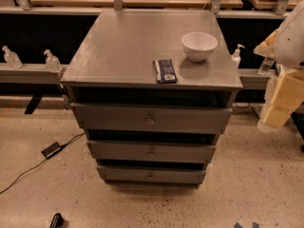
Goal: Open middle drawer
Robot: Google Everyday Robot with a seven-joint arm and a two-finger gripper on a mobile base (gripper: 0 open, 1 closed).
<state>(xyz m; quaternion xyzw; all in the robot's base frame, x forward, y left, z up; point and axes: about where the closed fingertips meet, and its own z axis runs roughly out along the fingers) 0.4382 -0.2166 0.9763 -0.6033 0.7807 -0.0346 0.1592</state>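
Note:
A grey cabinet [142, 46] with three drawers stands in the middle of the camera view. The middle drawer [118, 152] is a plain grey front with a small round centre knob [151, 152], between a taller top drawer [109, 118] and a narrower bottom drawer [123, 175]. Its front sits in line with the others, with a dark gap above it. My gripper [278, 106] is at the far right edge, beige and white, well to the right of the cabinet and apart from every drawer.
A white bowl [199, 45] and a dark blue snack bar [165, 71] lie on the cabinet top. Sanitiser bottles [52, 61] stand on a rail behind. A black power brick with its cable [51, 149] lies on the floor at the left.

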